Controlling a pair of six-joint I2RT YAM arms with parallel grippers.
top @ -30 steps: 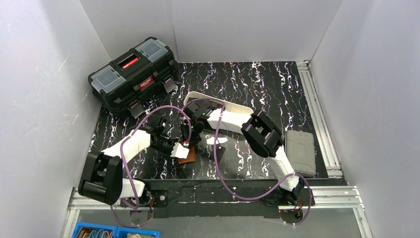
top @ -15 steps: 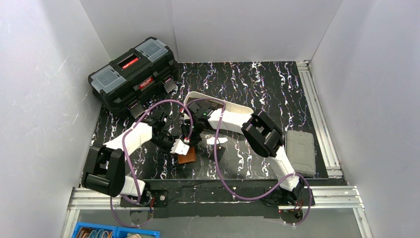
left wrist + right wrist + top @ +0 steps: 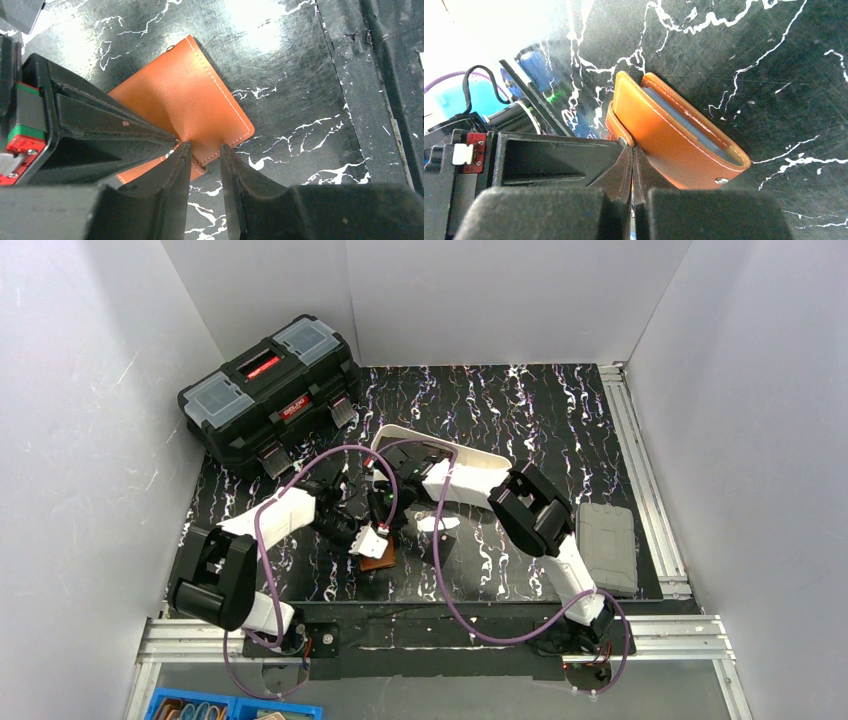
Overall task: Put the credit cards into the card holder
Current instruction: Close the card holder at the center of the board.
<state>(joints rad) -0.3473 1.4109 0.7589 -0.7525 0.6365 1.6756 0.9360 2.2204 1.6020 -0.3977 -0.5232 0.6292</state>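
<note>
Brown wallet [image 3: 195, 100]: it lies on the black, white-veined table [image 3: 520, 410], near the front edge and between your two arms. Both grippers meet over it.
Wallet detail: white stitching runs along the leather's edges. From the right wrist you look into its slightly gaping end, with blue-grey lining [image 3: 689, 127] showing in the slot and a metal stud [image 3: 722, 180] on the outer face.
Left gripper [image 3: 205, 148]: the jaws stand a little apart with the wallet's near edge in the gap. You cannot tell whether they squeeze it.
Right gripper [image 3: 632, 149]: the jaws are pressed together, their tips against the leather just beside a second stud. In the left wrist view the leather puckers at that spot. You cannot tell whether any leather is caught between them.
Toolbox [image 3: 270, 395]: black, at the far left corner, lid down, with a clear-lidded compartment at each end. Red labels on the lid and the front carry white lettering too small for you to read.
Tray [image 3: 392, 433]: white, just beyond the wallet, mostly covered by the right arm.
Case [image 3: 605, 545]: grey and ribbed, at the table's right edge, well apart from the wallet.
Bin [image 3: 235, 707]: blue, below the front rail on the left, its contents unclear.
</note>
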